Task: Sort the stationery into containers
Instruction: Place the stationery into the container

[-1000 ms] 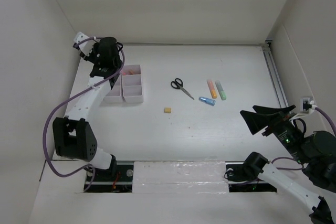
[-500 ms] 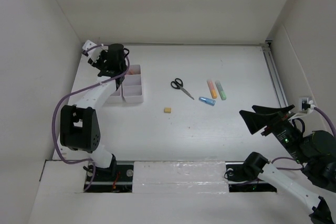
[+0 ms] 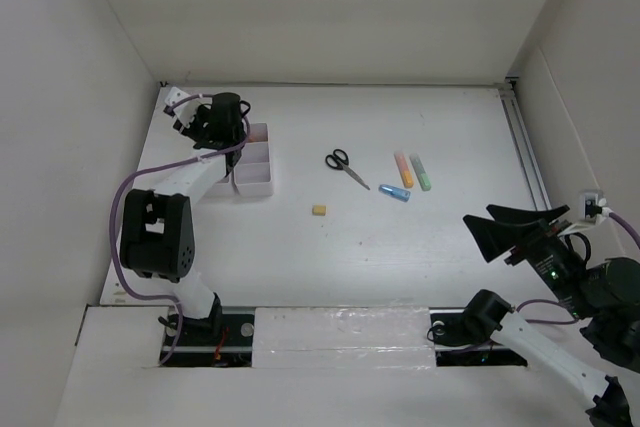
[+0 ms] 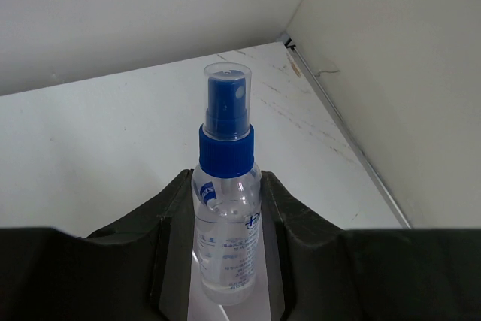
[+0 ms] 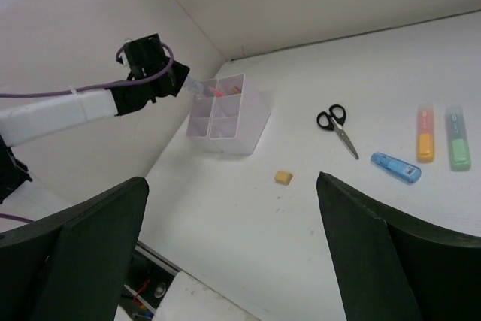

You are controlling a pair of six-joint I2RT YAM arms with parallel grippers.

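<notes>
our left end effector point(image 4: 225, 189) holds the bottle point(image 4: 225, 223) by its smooth round body, upper left of the top view, by the box point(image 3: 256, 187). we think it is light, hard, slippery. the right end effector point(image 5: 231, 182) is wide, empty.

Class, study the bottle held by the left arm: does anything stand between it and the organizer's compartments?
Nothing visible does. The bottle, clamped in the left fingers, hangs close by the organizer; only pink pens sit in one compartment there.
</notes>
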